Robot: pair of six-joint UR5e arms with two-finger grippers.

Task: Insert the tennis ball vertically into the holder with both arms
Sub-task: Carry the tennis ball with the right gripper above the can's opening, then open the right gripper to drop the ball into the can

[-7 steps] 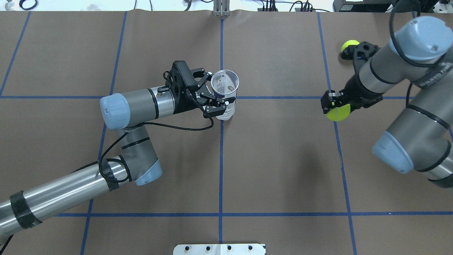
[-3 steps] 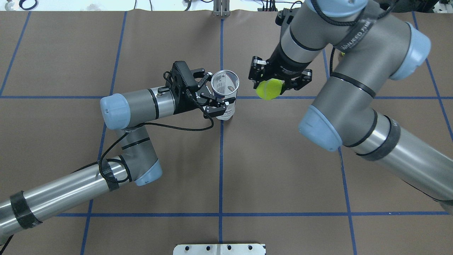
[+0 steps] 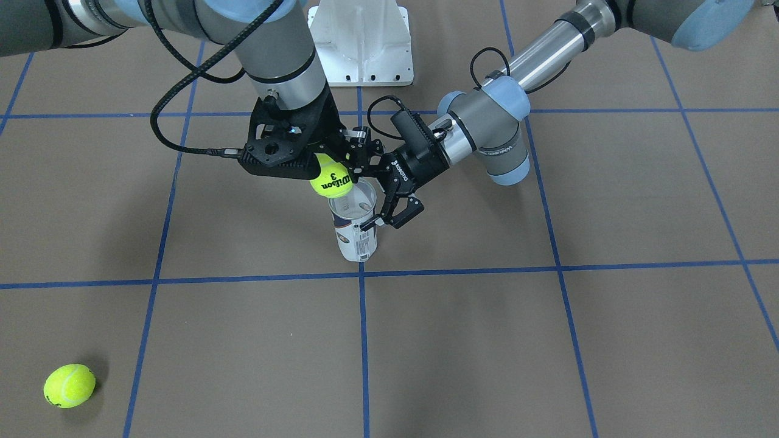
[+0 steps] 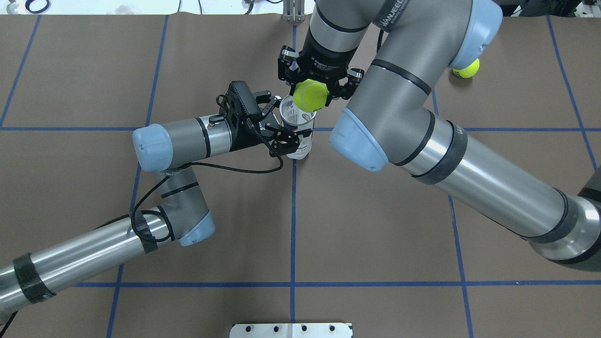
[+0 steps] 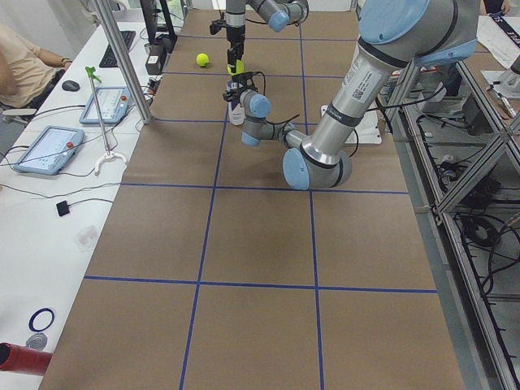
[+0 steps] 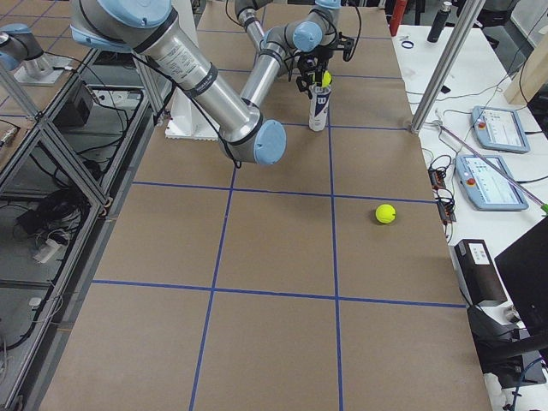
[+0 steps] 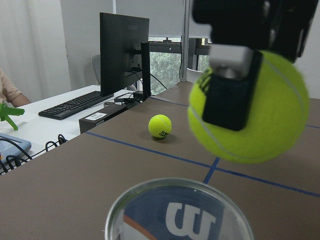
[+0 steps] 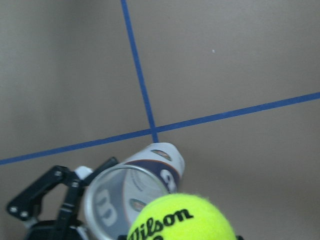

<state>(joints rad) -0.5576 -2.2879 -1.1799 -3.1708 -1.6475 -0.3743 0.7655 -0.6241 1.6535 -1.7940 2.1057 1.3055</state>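
The holder [image 4: 299, 149], a white can with a navy band and a "W" logo, stands upright near the table's middle, its top open. My left gripper [image 4: 281, 123] is around its upper part from the side. It also shows in the front view [image 3: 355, 234] and the left wrist view [image 7: 177, 215]. My right gripper [image 4: 315, 89] points down and is shut on a yellow tennis ball [image 4: 309, 96]. The ball [image 3: 331, 177] hangs just above the holder's rim, a little off centre. The right wrist view shows the ball [image 8: 182, 220] beside the holder's mouth [image 8: 125, 197].
A second tennis ball [image 4: 467, 69] lies on the brown mat at the far right; it also shows in the front view [image 3: 69, 385]. The white pedestal base [image 3: 362, 42] stands at the robot's side of the table. Blue tape lines cross the mat.
My right arm has swung left across the table with the ball, from the right side to just over the holder's mouth. The left arm and the holder have not moved.
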